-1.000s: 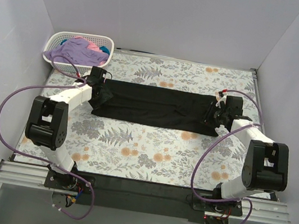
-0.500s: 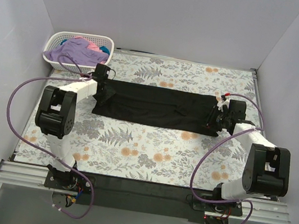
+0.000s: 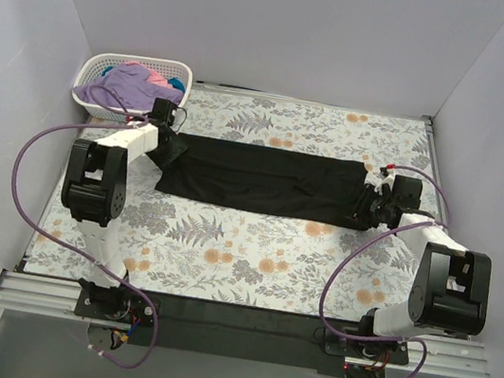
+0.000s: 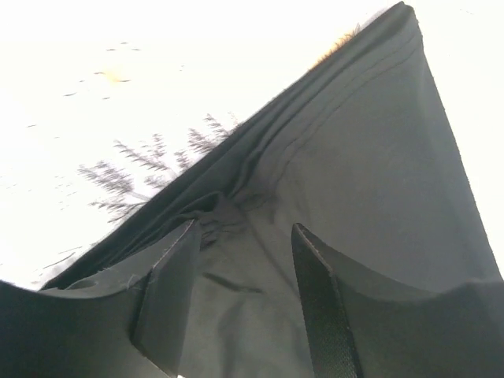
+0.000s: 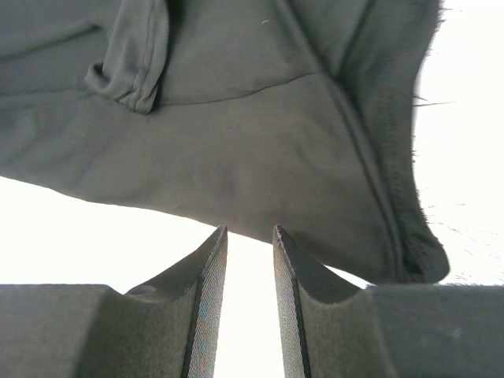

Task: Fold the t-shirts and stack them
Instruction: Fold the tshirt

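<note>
Top external view: the black tee point(image 3: 263, 179) lies flat on the floral worktop point(image 3: 251, 256), folded into a long band that runs from the left gripper point(image 3: 172, 146) to the right gripper point(image 3: 365, 200). Each gripper is low at one end of the band, the left on the far corner of its end, the right at the short edge of its own.

Left wrist view: the left gripper point(image 4: 244, 307) has its fingers point(image 4: 169, 299) well apart. Black tee point(image 4: 378, 173) fills the gap between them and spreads ahead and to the right. A small pucker of cloth sits just ahead of the left finger, and the tee's edge runs on a slant with bright worktop beyond it.

Right wrist view: the right gripper point(image 5: 248, 236) has its fingers point(image 5: 206, 299) close, with a narrow slit between them. Only bright worktop shows through it. The tee's point(image 5: 260, 142) edge lies right at the fingertips, the cloth spreading ahead.

Beyond the left gripper, to its left, a basket point(image 3: 88, 101) holds a purple tee point(image 3: 125, 84) and a pink tee point(image 3: 161, 82).
</note>
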Controlling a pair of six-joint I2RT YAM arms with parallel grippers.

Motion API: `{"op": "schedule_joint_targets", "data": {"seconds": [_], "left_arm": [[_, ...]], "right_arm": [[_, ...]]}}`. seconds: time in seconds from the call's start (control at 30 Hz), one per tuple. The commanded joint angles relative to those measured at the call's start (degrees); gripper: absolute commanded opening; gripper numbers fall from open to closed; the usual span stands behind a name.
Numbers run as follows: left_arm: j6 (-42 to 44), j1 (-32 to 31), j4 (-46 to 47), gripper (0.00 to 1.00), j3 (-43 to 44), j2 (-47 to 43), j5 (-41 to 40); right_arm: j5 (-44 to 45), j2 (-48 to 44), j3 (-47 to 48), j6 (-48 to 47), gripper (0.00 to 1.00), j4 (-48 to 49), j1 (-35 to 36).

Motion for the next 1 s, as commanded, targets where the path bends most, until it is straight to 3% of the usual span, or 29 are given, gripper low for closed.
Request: {"op": "schedule_joint_targets", "data": {"seconds": [0.0, 0.13, 0.27, 0.57, 0.63, 0.83, 0.97], "left_arm": [[1.8, 0.35, -1.41, 0.5, -2.51, -9.01, -2.38], [6.27, 0.35, 0.17, 0.53, -7.26, -15.96, -1.34], [8.91, 0.27, 1.67, 0.53, -10.35, -16.5, 4.99], [10.68, 0.27, 3.43, 0.32, -13.16, -11.23, 6.58], [9.02, 0.35, 2.2, 0.25, -13.43, -10.17, 5.62], [1.38, 1.84, 0.97, 0.21, -21.77, -12.27, 2.28], [-0.13, 4.13, 0.7, 0.2, -27.57, -16.92, 1.22]], "right_arm": [[-3.88, -1.28, -0.99, 0.85, 0.36, 3.67, -2.23], [-6.0, -0.58, -1.87, 1.99, 0.35, 6.82, -3.2], [-7.75, 0.57, -3.54, 4.27, 0.35, 10.35, -5.31], [-9.25, 5.05, -5.91, 7.88, 0.32, 15.8, -10.49], [-9.16, 6.72, -6.79, 8.84, 0.32, 16.59, -12.42], [-8.98, 11.37, -11.18, 12.01, 0.32, 16.33, -19.0], [-5.94, 9.28, -12.16, 12.28, 0.33, 13.62, -20.25]]}}
